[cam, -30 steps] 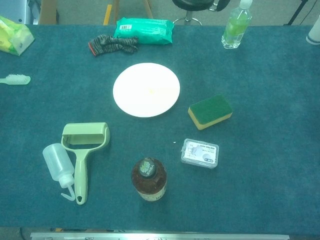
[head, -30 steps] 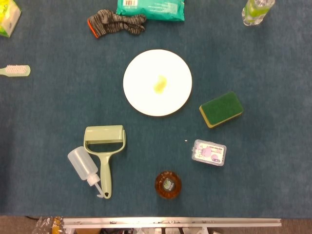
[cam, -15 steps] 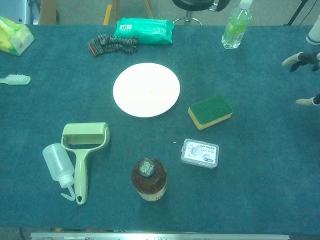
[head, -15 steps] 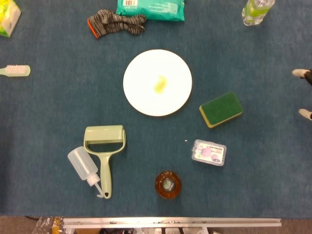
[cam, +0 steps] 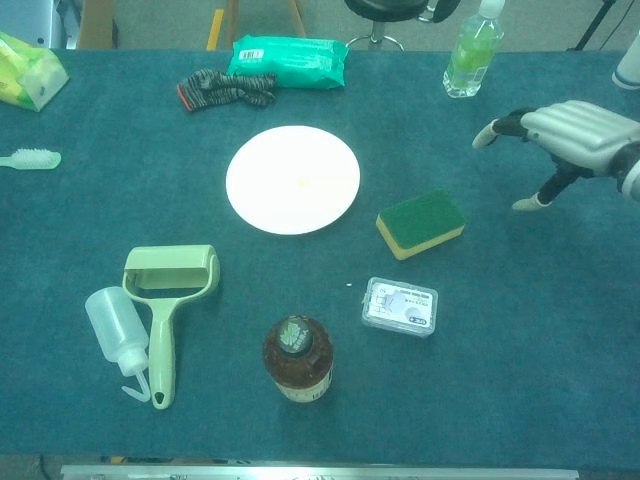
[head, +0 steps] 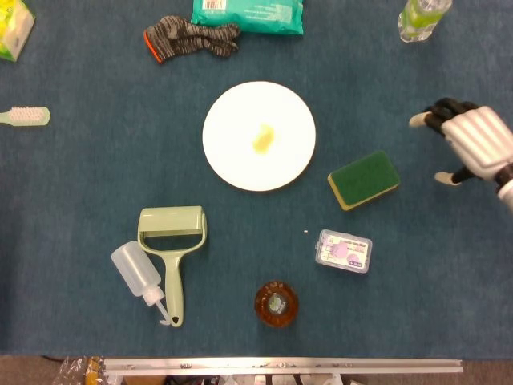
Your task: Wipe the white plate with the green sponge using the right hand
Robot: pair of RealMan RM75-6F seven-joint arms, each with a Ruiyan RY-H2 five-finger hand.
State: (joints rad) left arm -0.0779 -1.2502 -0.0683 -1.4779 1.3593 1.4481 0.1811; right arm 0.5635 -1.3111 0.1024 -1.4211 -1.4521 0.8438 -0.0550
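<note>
Green sponge [head: 364,180] sits left of the wide-open right robot hand [head: 473,143]; a sloppy grab might shove it away.

Green sponge [head: 364,180] beside stained white plate [head: 259,135]

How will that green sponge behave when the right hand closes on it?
The green sponge looks like foam with a yellow underlayer, so it will probably squash and weigh little. Lying flat on the cloth, it seems unlikely to roll. The right hand, open and apart from it, may nudge it sideways.
</note>
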